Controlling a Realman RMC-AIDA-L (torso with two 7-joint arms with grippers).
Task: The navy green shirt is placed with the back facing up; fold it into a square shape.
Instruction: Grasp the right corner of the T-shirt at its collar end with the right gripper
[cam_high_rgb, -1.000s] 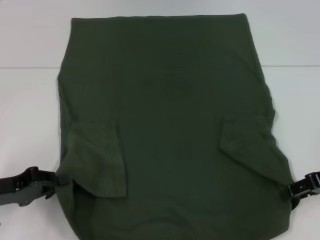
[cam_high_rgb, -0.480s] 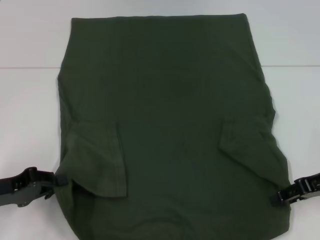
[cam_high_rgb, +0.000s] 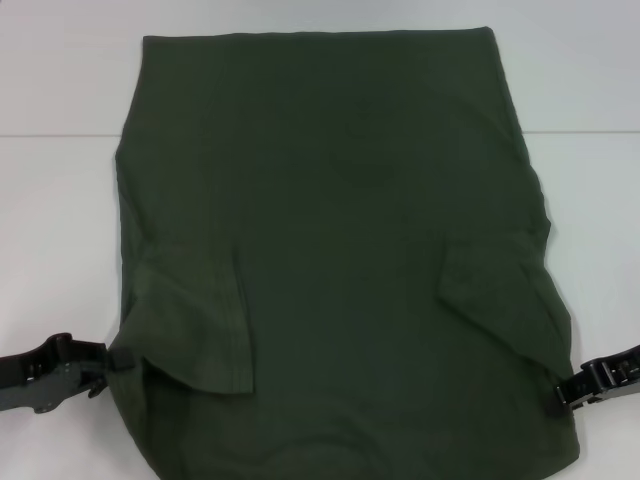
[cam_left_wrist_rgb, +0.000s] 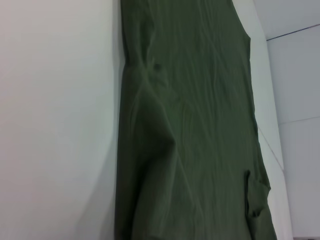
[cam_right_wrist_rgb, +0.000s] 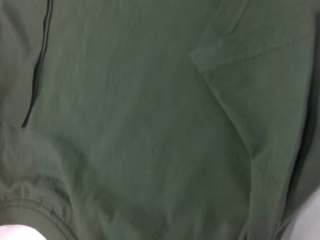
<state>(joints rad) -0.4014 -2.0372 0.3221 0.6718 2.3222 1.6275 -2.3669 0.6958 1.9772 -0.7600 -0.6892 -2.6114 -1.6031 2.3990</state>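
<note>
**Operator:** Where is the shirt lying right now?

**Observer:** You have the navy green shirt (cam_high_rgb: 340, 250) spread flat over the middle of the white bench (cam_high_rgb: 50, 220), plain side up. Its straight far edge lies toward the far edge of the bench, and its near part runs out of the head view at the near edge. Both short sleeves are folded inward onto the body: the left sleeve (cam_high_rgb: 195, 320) lies as a flap near the shirt's left border, the right sleeve (cam_high_rgb: 490, 285) likewise near the right border.

**Operator:** And my grippers?

**Observer:** Your left gripper (cam_high_rgb: 112, 358) sits at the shirt's left border, near the near-left corner of the bench, with its tip touching the cloth just beside the folded sleeve. Your right gripper (cam_high_rgb: 562, 392) is at the shirt's right border, near the near-right corner of the bench, its tip against the cloth edge.

**Operator:** Are they gripping the fabric?

**Observer:** Your left one is, closed on the cloth. I cannot tell for your right one; the tip meets the cloth, but the pictures do not show how it stands.

**Operator:** Anything from the wrist cameras?

**Observer:** The left wrist view shows the shirt (cam_left_wrist_rgb: 190, 125) running along the bench, with creases rising in it. The right wrist view is filled with green cloth (cam_right_wrist_rgb: 125, 125) and a stitched sleeve hem (cam_right_wrist_rgb: 250, 50).
</note>
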